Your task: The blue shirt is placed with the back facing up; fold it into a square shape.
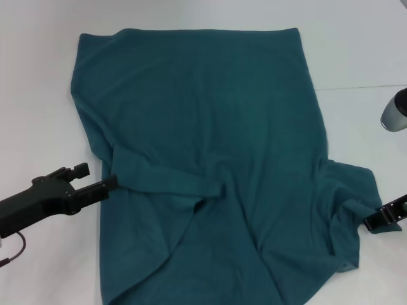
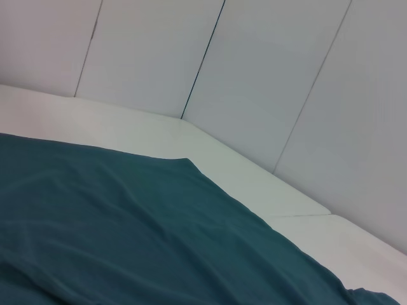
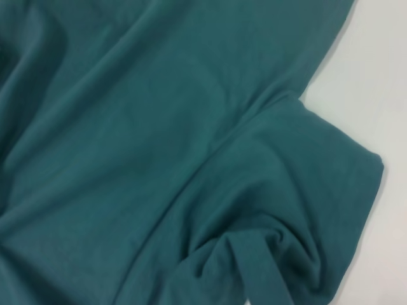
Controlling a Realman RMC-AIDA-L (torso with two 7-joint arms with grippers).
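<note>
The blue shirt (image 1: 210,114) lies spread on the white table (image 1: 38,95), plain side up, with its straight hem at the far side. Its left sleeve is folded inward across the body as a band (image 1: 172,178). My left gripper (image 1: 111,183) hovers over the shirt's left edge at the start of that band. My right gripper (image 1: 370,222) is at the tip of the right sleeve (image 1: 350,184), and the cloth puckers toward it, not yet pinched. The left wrist view shows flat shirt cloth (image 2: 127,229). The right wrist view shows the bunched sleeve (image 3: 273,254).
A grey-white rounded part of the right arm (image 1: 395,114) hangs over the table at the right edge. Bare white table (image 1: 362,57) lies beyond and beside the shirt. White wall panels (image 2: 254,76) stand behind the table's far edge.
</note>
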